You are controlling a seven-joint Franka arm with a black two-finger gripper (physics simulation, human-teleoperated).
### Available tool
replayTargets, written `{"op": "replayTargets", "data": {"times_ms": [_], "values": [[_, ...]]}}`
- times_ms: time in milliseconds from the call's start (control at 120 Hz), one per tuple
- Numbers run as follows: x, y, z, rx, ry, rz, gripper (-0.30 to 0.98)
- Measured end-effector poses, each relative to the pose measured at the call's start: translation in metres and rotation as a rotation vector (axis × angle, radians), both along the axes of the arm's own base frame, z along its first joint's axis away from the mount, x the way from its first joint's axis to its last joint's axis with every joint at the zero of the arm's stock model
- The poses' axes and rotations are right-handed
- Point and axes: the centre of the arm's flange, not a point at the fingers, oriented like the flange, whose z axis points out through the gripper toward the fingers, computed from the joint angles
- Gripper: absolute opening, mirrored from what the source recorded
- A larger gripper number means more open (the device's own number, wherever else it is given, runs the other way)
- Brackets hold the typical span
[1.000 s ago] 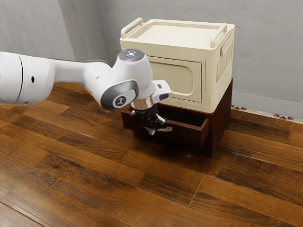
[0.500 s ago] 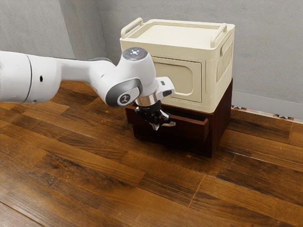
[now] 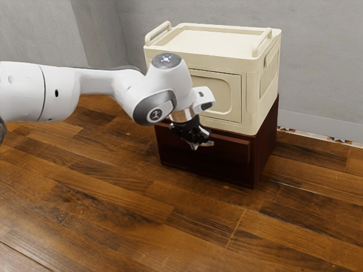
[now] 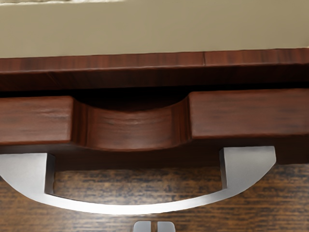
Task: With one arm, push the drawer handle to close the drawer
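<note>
You're facing the final push: hand (image 4: pixel 154 226) sitting pinched together by the handle (image 4: pixel 135 209), drawer (image 4: pixel 251 113) showing a slim gap, probably needing straight inward pressure.

Cream box (image 3: pixel 195 42) near grey wall (image 3: pixel 317 68), wood floor (image 3: pixel 170 226)

My arm (image 3: pixel 105 85) reaches out and bends; my gripper (image 3: pixel 195 147) tips down (its fingers (image 4: pixel 142 226) are squeezed together).
</note>
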Motion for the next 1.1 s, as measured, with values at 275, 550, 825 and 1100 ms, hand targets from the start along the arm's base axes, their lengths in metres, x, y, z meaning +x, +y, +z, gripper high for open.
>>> {"op": "replayTargets", "data": {"times_ms": [275,550,825,1100], "values": [[0.009,-0.003,-0.002,-0.011,-0.022,-0.002,-0.1],[0.014,-0.004,-0.006,-0.026,-0.037,0.001,-0.1],[-0.118,0.007,0.074,0.008,0.045,0.11,0.14],[-0.175,0.042,0.132,-0.018,0.255,0.241,0.54]]}}
